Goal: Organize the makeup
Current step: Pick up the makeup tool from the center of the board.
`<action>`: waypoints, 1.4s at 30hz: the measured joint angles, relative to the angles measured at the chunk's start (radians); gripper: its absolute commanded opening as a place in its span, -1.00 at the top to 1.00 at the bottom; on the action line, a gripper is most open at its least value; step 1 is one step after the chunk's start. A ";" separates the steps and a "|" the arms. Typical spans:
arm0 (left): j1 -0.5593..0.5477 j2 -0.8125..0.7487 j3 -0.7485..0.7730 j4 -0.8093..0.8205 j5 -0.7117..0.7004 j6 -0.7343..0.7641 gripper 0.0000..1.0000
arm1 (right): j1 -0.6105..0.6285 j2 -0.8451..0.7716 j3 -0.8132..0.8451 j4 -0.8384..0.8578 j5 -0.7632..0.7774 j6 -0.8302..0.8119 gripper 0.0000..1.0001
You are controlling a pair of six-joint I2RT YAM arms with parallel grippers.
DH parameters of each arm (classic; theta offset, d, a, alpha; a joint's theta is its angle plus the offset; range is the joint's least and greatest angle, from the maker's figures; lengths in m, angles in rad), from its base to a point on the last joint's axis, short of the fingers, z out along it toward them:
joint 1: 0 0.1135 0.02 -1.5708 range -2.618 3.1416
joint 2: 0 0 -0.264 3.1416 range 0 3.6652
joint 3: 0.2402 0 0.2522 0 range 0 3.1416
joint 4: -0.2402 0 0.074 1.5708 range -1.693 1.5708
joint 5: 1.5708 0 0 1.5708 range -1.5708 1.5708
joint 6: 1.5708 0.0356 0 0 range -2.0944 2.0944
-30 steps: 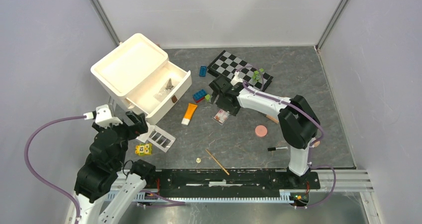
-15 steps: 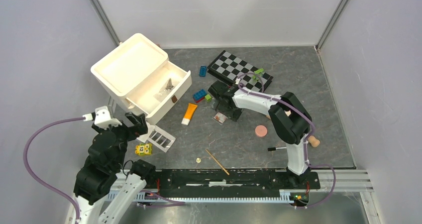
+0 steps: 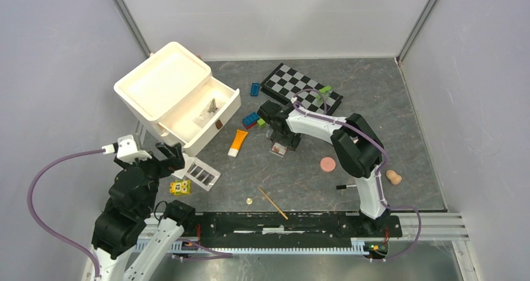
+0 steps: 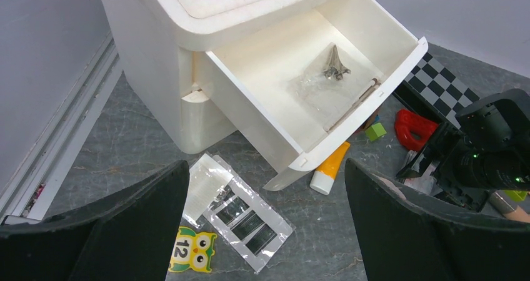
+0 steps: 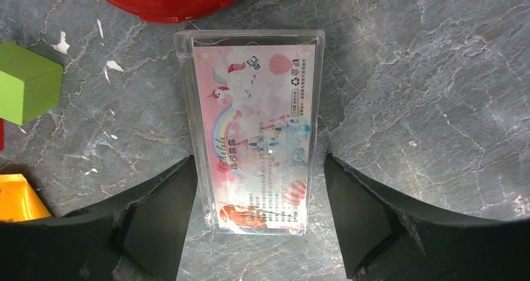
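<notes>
The right pincer [image 5: 261,221] is straddling the flat clear case [image 5: 256,131] mid-counter, spread open; closing too high, it is risking slipping off the thin edges.

The counter [image 3: 387,106] is dark grey, veined like slate. On it sit a cream-white drawer box [image 3: 164,81], a black-and-white checkerboard [image 3: 300,86] near the far edge, an orange tube [image 3: 238,140] capped in white, a salmon-pink disc [image 3: 327,164], a yellow owl tile [image 4: 194,258] numbered 12, a lime-green cube [image 5: 28,81], and a clear case [image 5: 253,131] with a pink unicorn-and-rainbow print.
</notes>
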 measured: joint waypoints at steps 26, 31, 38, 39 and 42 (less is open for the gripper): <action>0.000 -0.002 0.000 0.000 0.000 0.000 -1.00 | -0.005 -0.196 -0.127 0.144 0.279 -0.420 0.54; 0.000 -0.002 0.000 0.000 0.000 0.000 -1.00 | -0.005 -0.274 -0.148 0.237 0.286 -0.588 0.52; 0.000 -0.002 0.000 0.000 -0.001 0.000 -1.00 | -0.005 -0.386 -0.282 0.392 0.194 -0.760 0.51; 0.000 -0.003 0.000 0.000 -0.001 0.000 -1.00 | -0.006 -0.395 -0.292 0.404 0.179 -0.774 0.51; 0.000 -0.002 0.000 0.000 -0.001 0.000 -1.00 | -0.009 -0.426 -0.315 0.451 0.123 -0.840 0.51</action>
